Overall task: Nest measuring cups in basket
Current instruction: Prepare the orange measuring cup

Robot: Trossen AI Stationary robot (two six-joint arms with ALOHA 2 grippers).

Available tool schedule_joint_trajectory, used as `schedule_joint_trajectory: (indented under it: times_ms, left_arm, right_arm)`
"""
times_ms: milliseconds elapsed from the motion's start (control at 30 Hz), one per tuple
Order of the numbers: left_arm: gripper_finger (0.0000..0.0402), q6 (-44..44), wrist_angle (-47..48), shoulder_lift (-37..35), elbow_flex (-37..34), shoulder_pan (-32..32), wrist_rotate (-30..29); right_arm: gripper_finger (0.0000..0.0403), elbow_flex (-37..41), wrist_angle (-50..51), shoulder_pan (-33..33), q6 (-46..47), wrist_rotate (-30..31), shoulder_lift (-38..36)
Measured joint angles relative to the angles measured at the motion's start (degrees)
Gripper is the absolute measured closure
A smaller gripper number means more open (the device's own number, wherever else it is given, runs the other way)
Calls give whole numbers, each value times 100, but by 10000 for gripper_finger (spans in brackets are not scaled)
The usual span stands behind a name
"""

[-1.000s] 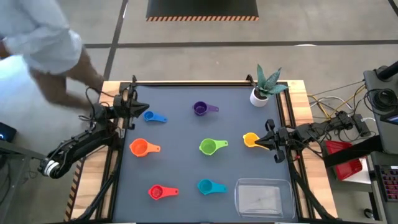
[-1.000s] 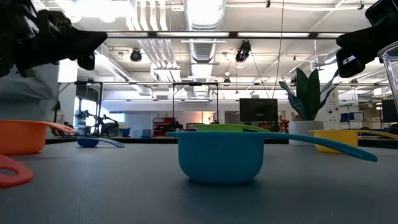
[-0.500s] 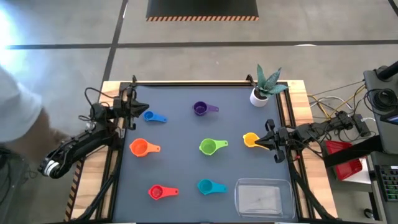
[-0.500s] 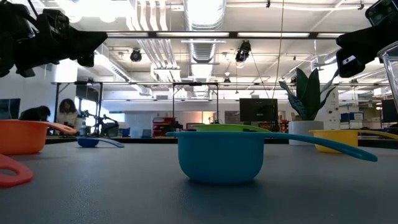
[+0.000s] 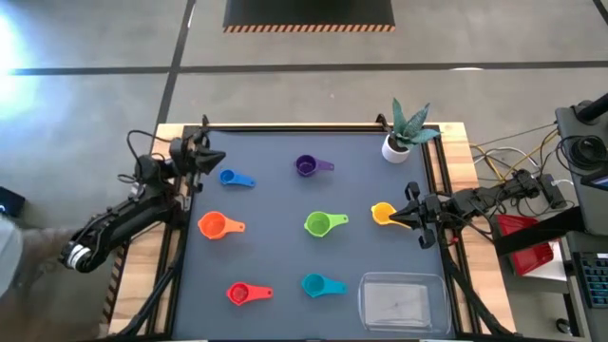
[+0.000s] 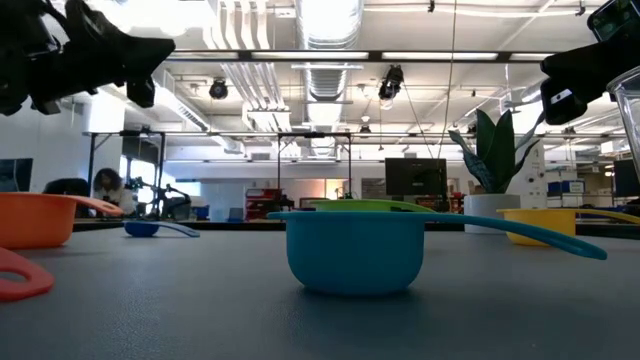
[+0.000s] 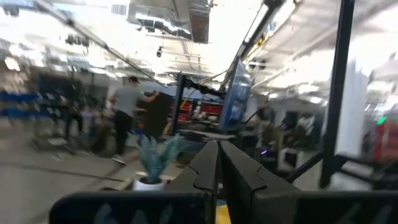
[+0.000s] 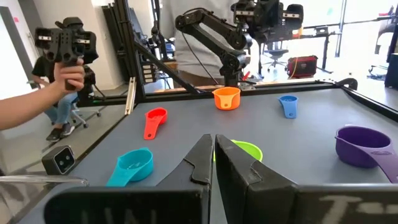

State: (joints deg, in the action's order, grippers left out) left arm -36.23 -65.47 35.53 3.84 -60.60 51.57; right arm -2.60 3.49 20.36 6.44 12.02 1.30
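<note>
**Seven cups loose on the mat, both grippers closed and empty**

Change since the earlier frames: the left gripper has shifted slightly toward the table's far edge, and the person in white beside the left arm has moved toward the near left corner of the overhead view. All cups and the tray lie as before.

- Left gripper: at the left edge of the dark grey table mat, just beside the small blue plastic measuring cup; fingers pressed together, holding nothing.
- Right gripper: at the right edge, tips next to the yellow plastic measuring cup; fingers together, holding nothing.
- Purple measuring cup: far middle of the mat.
- Orange measuring cup: left, middle row.
- Green measuring cup: centre of the mat.
- Red measuring cup: near row, left.
- Teal measuring cup: near row, centre, closest to the tray.
- Clear rectangular plastic basket: near right corner, no cup inside.
- White pot with a spiky green plant: far right corner.
- A hand holding a black device: beyond the table in the right wrist view.
</note>
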Motion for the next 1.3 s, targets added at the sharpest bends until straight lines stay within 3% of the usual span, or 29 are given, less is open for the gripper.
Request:
schedule_joint_trajectory:
  times_ms: [133, 433, 567, 733, 867, 967, 1167, 1300]
  left_arm:
    - [402, -622, 3, 0, 22, 0, 0]
    - [402, -243, 336, 96, 264, 0, 218]
    - [402, 280, 1619, 257, 930, 7, 780]
    - [401, 1883, 4324, 483, 1823, 17, 771]
    - [389, 3085, 6161, 637, 2454, 35, 413]
    - [373, 3352, 6933, 680, 2820, 121, -39]
    - [356, 3428, 7473, 566, 3406, 730, -592]
    - [355, 3586, 7898, 447, 3845, 1539, -1397]
  right_arm:
    - [394, 0, 0, -2, 0, -1, 0]
    - [394, 0, 1, 0, 0, 0, 2]
    - [394, 0, 2, -1, 0, 0, 0]
    - [394, -1, 0, -1, 0, -1, 0]
    - [394, -1, 2, 0, -2, 1, 0]
    - [394, -1, 2, -2, 0, -1, 0]
    - [394, 0, 0, -1, 0, 1, 1]
    - [394, 0, 2, 0, 0, 1, 0]
